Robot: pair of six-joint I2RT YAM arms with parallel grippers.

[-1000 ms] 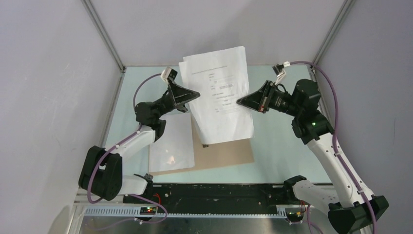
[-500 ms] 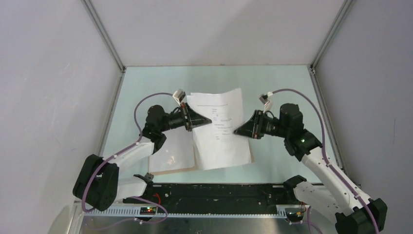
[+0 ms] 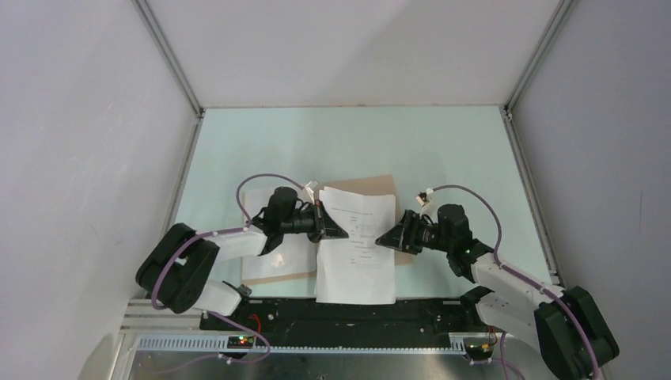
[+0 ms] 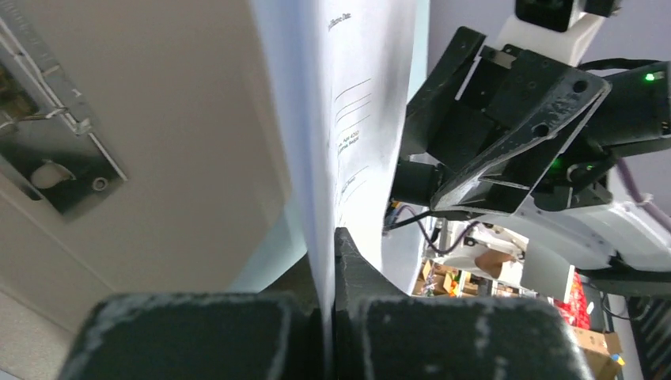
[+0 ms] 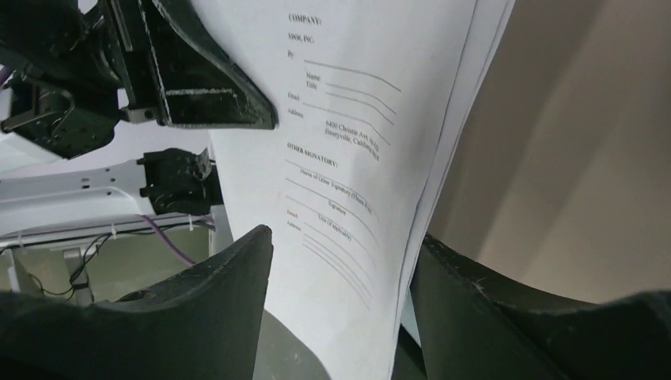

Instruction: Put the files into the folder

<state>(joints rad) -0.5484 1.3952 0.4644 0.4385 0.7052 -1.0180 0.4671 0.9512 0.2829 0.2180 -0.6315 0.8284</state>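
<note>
As left hand [image 3: 340, 233] pinches files [image 3: 360, 261] (thin, white)

Item, left end effector [image 4: 325, 273]: black fingers were closed on the lower edge of the files [image 4: 360, 87], seen edge-on, with faint printed lines shown on the right face.
Item, folder [image 4: 166, 119]: a tan surface was seen left of the sheets, with a metal clip [image 4: 57, 154] fixed on it.
Item, right end effector [image 4: 421, 158]: its fingers were spread apart beside the sheets, and a green light [image 4: 650, 77] was lit.
</note>
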